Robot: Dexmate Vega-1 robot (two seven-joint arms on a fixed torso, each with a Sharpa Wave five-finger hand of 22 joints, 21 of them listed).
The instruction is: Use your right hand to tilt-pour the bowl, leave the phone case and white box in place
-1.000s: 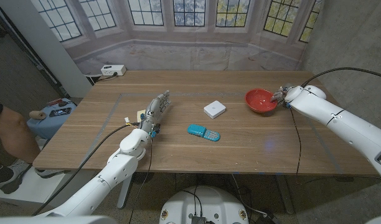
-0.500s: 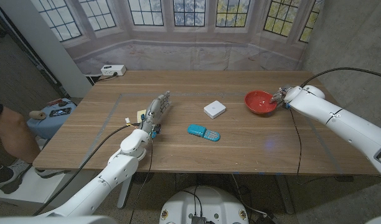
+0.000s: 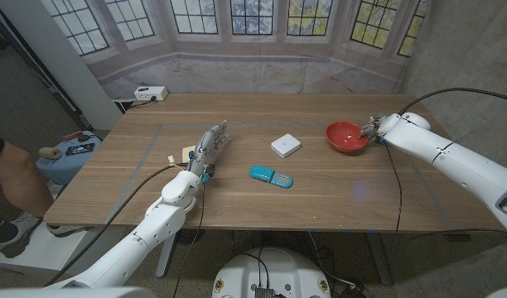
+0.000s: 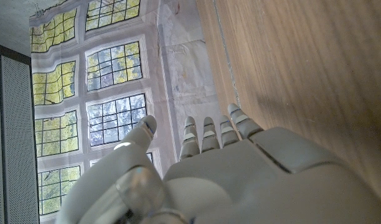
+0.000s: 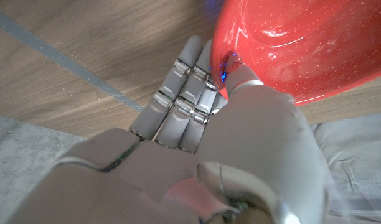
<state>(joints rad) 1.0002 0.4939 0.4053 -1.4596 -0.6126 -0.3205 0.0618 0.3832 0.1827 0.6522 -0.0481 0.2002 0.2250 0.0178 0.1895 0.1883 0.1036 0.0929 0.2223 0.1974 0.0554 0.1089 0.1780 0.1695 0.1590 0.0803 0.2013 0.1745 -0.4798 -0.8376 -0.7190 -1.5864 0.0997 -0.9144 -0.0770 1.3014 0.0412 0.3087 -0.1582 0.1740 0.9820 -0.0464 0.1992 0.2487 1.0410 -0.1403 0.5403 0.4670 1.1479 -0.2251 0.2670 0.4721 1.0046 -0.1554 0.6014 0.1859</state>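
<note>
Near the table's far right edge, the right hand [image 3: 374, 127] pinched the rim of the glossy red plastic bowl [image 3: 346, 135]; the narrow hold might slip when tilted. The left hand [image 3: 208, 147] waited open, holding nothing.

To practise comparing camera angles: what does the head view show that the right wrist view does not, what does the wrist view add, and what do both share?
Head view alone: the phone case, the white box and the left hand, standing apart from both. Right wrist view alone: the thumb on the bowl's inner rim with fingers under it. Both: the red bowl, the right hand and the table.
</note>
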